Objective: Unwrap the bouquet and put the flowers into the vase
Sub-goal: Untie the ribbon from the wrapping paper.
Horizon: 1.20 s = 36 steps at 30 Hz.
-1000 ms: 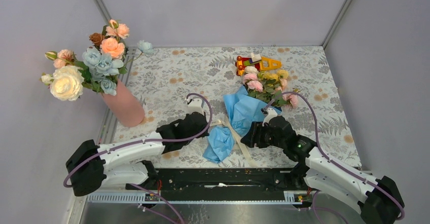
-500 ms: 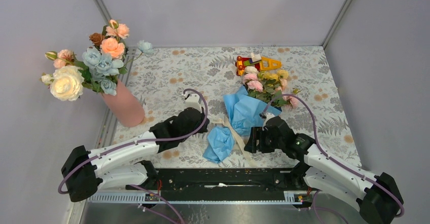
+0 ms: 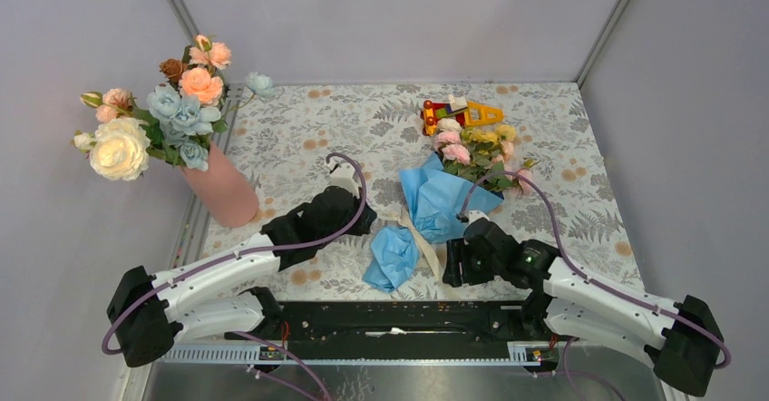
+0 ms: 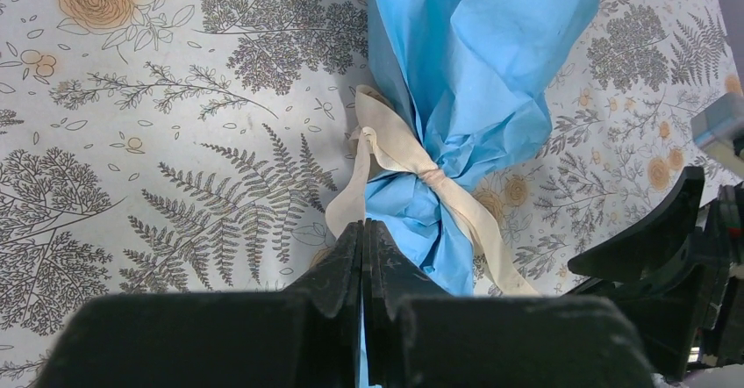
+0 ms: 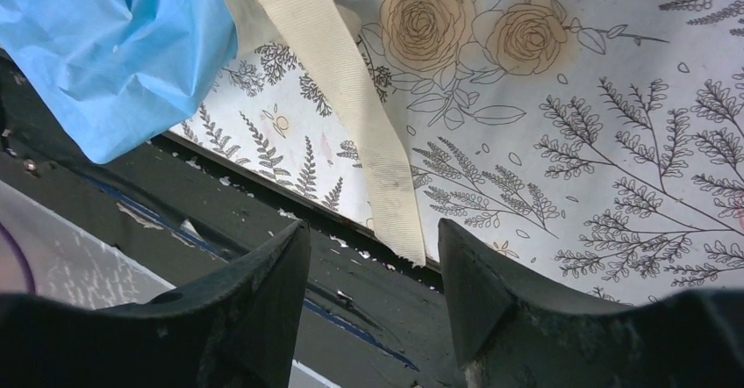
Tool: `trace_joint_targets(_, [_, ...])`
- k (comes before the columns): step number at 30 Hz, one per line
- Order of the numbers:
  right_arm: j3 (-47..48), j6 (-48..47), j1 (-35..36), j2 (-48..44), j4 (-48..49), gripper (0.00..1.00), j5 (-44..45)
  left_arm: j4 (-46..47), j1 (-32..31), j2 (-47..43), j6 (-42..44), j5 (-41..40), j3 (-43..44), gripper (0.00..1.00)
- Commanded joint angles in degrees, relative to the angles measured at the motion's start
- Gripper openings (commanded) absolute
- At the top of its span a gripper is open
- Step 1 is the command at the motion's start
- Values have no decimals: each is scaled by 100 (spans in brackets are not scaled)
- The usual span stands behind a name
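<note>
Right gripper (image 5: 373, 256) has drawn back toward the near edge. Its jaws stand open astride the ribbon (image 5: 351, 98) tail, gripping nothing. Left gripper (image 4: 362, 230): jaws shut on an end of the ribbon. Bouquet (image 3: 440, 197) lies mid-surface (image 3: 308, 129), knot tied, paper on. No flowers (image 3: 476, 147) have reached the vase (image 3: 222, 188).
</note>
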Motion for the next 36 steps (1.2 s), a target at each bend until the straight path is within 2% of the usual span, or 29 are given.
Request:
trace_joint_targets(1, [292,273,544,224,254,61,848,230,84,-167,33,236,156,0])
trace_joint_targets(10, [292,532,1146,872,797,59,1672,345,204,-253,-90,373,-6,0])
trace_joint_targets(23, [477,344,1379,1993,1231,53,2034,411,277,-214,-133,514,-81,0])
trace_joint_targets(31, [731,644,1401,2257,398,25,3009,368,355,-246,-125,514,-79,0])
trace_joint_targets(36, [682,636,1405,2144,482,8,3039,369,420,-274,-133,540,-112,0])
